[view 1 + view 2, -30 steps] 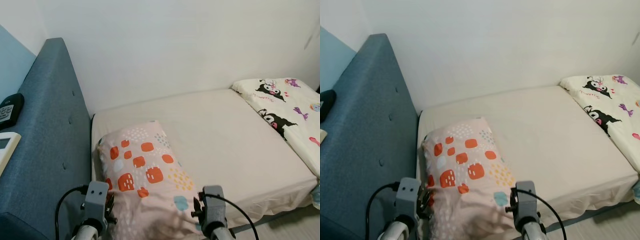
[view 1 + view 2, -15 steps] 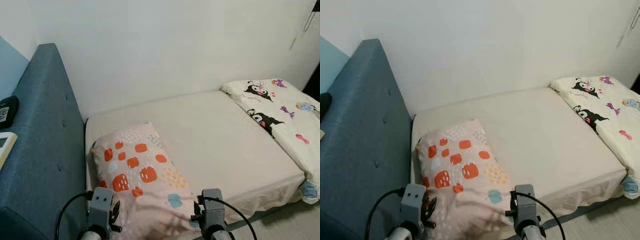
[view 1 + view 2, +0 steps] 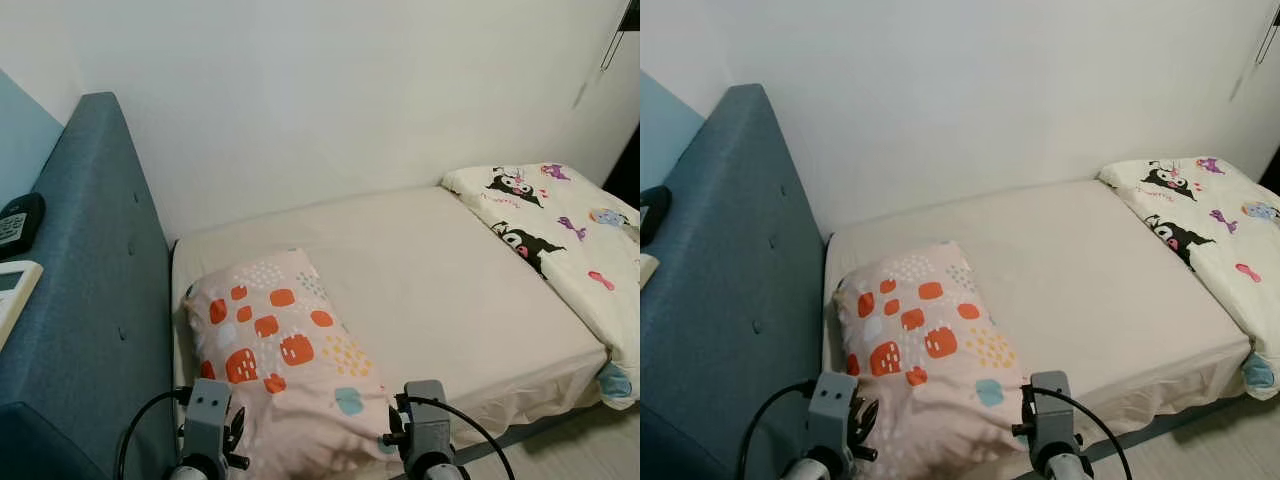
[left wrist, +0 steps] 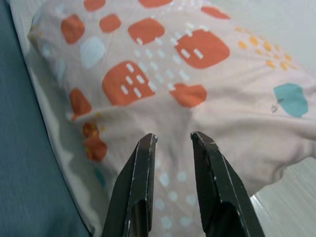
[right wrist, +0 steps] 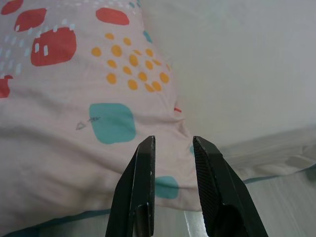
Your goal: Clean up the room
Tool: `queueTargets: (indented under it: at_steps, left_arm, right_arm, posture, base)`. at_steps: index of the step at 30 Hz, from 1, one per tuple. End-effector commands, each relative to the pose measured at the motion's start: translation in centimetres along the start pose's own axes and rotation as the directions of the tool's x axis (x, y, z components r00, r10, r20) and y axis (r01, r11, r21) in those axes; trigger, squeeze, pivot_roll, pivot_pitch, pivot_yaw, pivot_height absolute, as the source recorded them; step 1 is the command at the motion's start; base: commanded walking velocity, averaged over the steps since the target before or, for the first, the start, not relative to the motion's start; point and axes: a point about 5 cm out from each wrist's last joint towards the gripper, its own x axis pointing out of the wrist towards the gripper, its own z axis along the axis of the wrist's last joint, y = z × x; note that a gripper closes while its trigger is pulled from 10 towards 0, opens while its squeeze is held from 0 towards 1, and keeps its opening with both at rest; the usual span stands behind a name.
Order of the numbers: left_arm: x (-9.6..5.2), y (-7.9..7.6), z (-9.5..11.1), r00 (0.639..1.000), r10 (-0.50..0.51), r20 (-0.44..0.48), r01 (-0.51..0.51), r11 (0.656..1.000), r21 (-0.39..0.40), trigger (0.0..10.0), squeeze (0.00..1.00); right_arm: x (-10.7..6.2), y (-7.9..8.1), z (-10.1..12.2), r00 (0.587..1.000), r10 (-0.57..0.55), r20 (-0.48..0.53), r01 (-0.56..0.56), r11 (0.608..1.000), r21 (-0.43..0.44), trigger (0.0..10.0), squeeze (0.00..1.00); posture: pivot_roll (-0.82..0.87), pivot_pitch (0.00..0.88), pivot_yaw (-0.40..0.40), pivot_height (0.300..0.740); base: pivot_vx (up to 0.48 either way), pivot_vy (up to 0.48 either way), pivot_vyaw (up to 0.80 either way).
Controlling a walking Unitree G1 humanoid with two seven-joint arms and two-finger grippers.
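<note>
Left eye view: a bed (image 3: pixel 450 290) covered with a plain cream sheet is seen against a white wall (image 3: pixel 350 90). A pink pillow (image 3: pixel 285 345) printed with orange, teal and yellow patches is laid at the head end, just beside a blue upholstered headboard (image 3: pixel 85 300), with its near edge hanging over the bed's front side. A white cartoon-print quilt (image 3: pixel 560 230) is spread at the far right end of the bed. On the ledge behind the headboard, a black remote (image 3: pixel 18 222) and a white device (image 3: pixel 12 295) are placed near each other. The wrist housings of both arms are seen at the lower edge, close to the pillow's near end.

Right eye view: the same scene is shown, with pale floor (image 3: pixel 1200 450) visible below the bed's corner.

Left wrist view: the left gripper (image 4: pixel 174 139) is held over the near part of the pillow (image 4: pixel 163 84), its two black fingers parted a little with nothing between them.

Right wrist view: the right gripper (image 5: pixel 173 141) is held over the pillow's lower corner (image 5: pixel 98 128), where it meets the cream sheet (image 5: pixel 237 74); its fingers are likewise slightly apart and empty.
</note>
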Motion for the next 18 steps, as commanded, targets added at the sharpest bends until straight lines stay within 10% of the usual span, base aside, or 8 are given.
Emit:
queueTargets:
  at_steps: [1,18]
  left_arm:
    - [0.0,-0.6,-0.5,0.999,-0.034,-0.022,0.035,0.999,0.033,10.0,0.00]
    - [-1.1,1.4,-1.7,0.994,0.086,-0.065,-0.089,0.995,-0.042,10.0,0.00]
  right_arm:
    - [-0.3,-0.6,-0.3,1.000,-0.017,0.003,0.017,1.000,0.017,10.0,0.00]
    - [0.6,1.0,0.0,0.998,0.062,-0.032,-0.062,0.998,-0.014,10.0,0.00]
  posture:
    - [-0.02,0.106,0.002,0.740]
    - [0.02,0.107,-0.064,0.740]
  base:
    - [0.000,0.000,0.00]
    - [0.000,0.000,0.00]
